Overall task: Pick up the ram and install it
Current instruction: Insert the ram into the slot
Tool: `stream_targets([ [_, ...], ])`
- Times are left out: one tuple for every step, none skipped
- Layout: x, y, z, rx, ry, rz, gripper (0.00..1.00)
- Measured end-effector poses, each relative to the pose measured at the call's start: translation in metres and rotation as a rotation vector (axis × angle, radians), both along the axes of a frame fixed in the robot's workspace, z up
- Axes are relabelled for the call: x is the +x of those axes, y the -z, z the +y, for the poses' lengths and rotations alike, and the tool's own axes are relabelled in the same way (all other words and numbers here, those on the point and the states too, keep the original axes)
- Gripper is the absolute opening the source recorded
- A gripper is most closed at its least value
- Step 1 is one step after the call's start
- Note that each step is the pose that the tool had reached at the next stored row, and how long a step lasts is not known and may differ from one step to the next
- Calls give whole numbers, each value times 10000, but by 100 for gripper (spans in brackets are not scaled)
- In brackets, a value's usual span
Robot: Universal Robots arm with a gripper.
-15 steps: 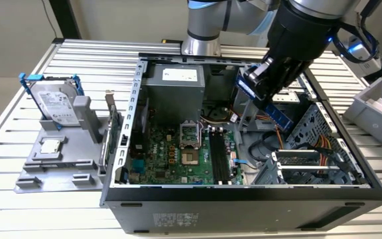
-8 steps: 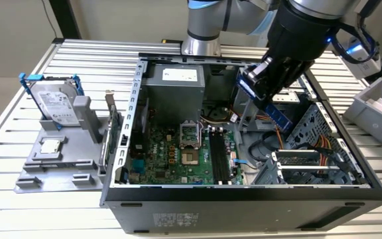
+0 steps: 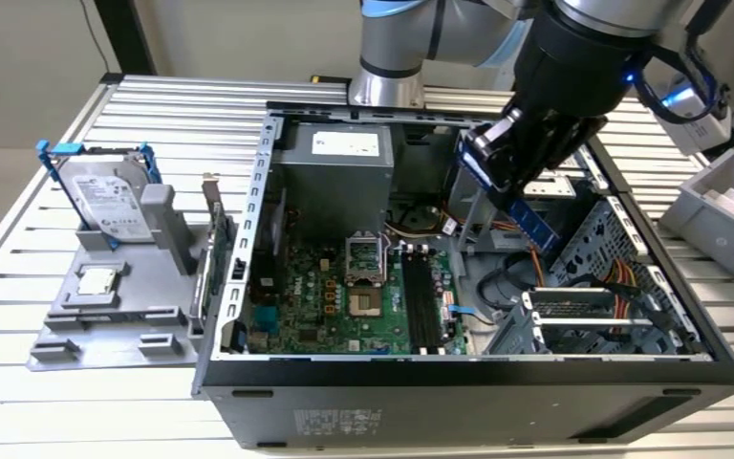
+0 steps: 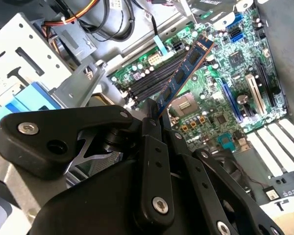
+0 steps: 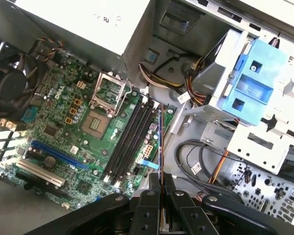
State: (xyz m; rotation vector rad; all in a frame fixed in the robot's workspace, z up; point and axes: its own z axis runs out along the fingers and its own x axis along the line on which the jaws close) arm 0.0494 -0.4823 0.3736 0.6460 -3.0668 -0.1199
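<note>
The black fingers of the pincer (image 4: 154,116) are seen closest in both wrist views, and they are closed on the middle of the ram (image 4: 186,68), which is gripped by its flat faces. In the second wrist view the ram is shown as a long, narrow blue-looking board with a row of black chips, projecting out from the fingertips at a slant. In the first wrist view the pincer (image 5: 160,182) is seen with the ram (image 5: 160,142) edge-on, as a thin line running beside the memory slots (image 5: 130,137) and roughly parallel to them. In the exterior view the pincer (image 3: 520,158) is held above the open computer case (image 3: 469,382), and the ram (image 3: 535,225) hangs tilted in the air, clear of the motherboard (image 3: 316,306) and to the exterior view's right of the memory slots (image 3: 424,296). Just beside the slots the CPU socket (image 3: 360,277) is found, and behind it the grey power supply (image 3: 335,163). A blue drive bracket (image 5: 255,78) is mounted in the drive cage near the slots. Well apart, on the exterior view's left, a grey holder (image 3: 112,316) is placed on the slatted metal surface (image 3: 35,402); a hard drive (image 3: 106,201) with blue brackets is stood upright in it, and a small square CPU chip (image 3: 97,279) is laid in front of the drive.
</note>
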Motion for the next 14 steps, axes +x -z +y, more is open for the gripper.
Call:
stream_targets([
  [0,0,0,0,57,0,0],
  [0,0,0,0,120,0,0],
  [0,1,0,0,183,0,0],
  [0,1,0,-1,250,0,0],
  [0,1,0,-2,306,0,0],
  [0,1,0,-2,372,0,0],
  [0,2,0,-3,430,1,0],
  [0,3,0,-2,485,0,0],
  [0,5,0,-1,537,0,0],
  [0,6,0,-2,590,0,0],
  [0,7,0,-3,645,0,0],
  [0,8,0,-3,701,0,0],
  [0,9,0,-2,759,0,0],
  [0,10,0,-4,812,1,0],
])
